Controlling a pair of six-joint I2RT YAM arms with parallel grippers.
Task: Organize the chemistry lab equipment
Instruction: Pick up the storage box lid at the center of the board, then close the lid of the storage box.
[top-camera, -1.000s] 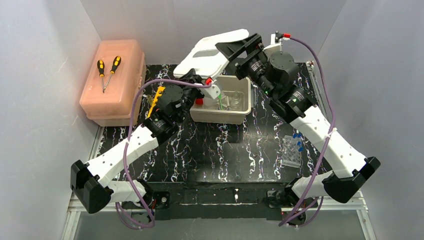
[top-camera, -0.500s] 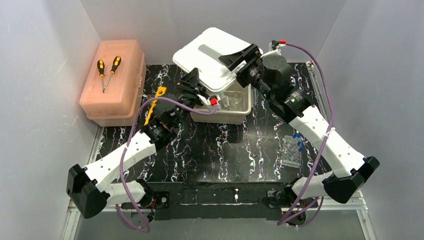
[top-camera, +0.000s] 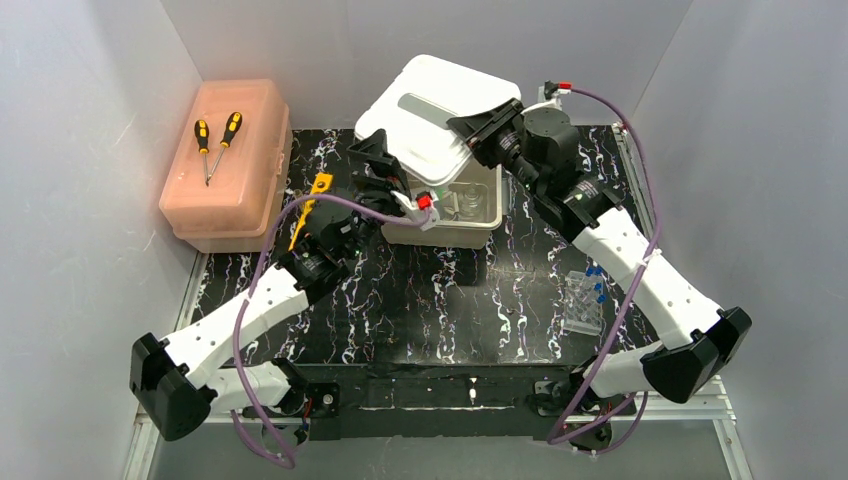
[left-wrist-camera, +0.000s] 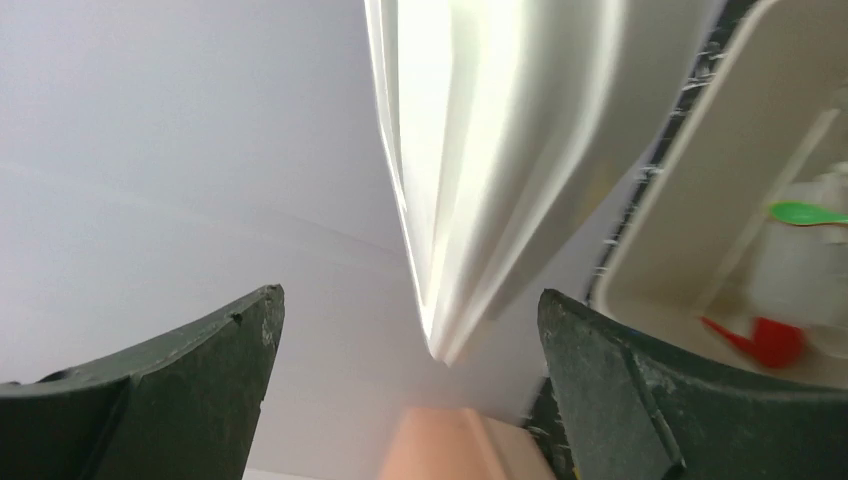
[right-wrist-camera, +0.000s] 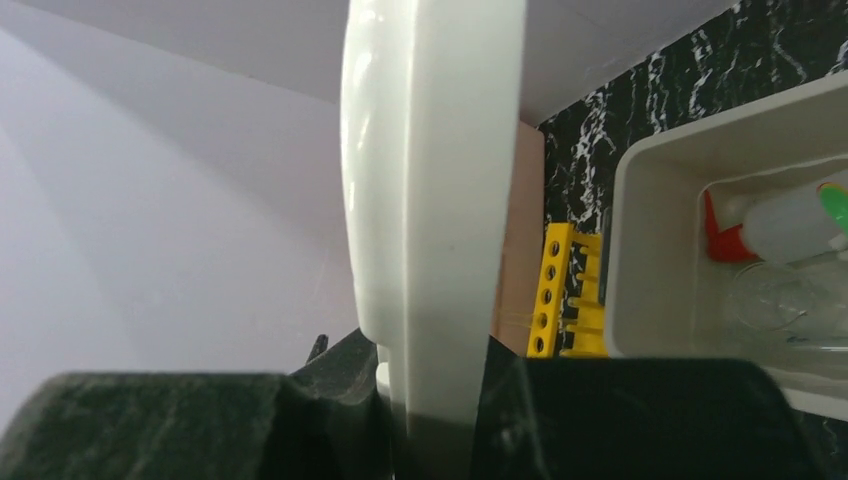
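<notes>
A white lid (top-camera: 420, 110) hangs tilted over the open white bin (top-camera: 437, 232). My right gripper (top-camera: 482, 130) is shut on the lid's right edge; in the right wrist view the lid (right-wrist-camera: 440, 200) stands edge-on between that gripper's (right-wrist-camera: 430, 400) fingers. My left gripper (top-camera: 375, 165) is open beside the lid's left corner, and the lid edge (left-wrist-camera: 470, 150) sits apart from that gripper's (left-wrist-camera: 408, 300) fingers. Inside the bin (right-wrist-camera: 640, 250) lie the red-capped squeeze bottle (right-wrist-camera: 790, 225), a glass flask (right-wrist-camera: 780, 295) and the green spoon (left-wrist-camera: 805, 212). The yellow rack (top-camera: 310, 200) lies left of the bin.
The pink box (top-camera: 230, 165) with two screwdrivers (top-camera: 215, 140) on top stands at the back left. A clear rack of blue-capped tubes (top-camera: 585, 300) sits on the black marbled table (top-camera: 430, 310) by the right arm. White walls enclose three sides.
The lid came down from a steep tilt to lie over the bin. My left gripper opened and let go of it; my right gripper closed on its right edge.
</notes>
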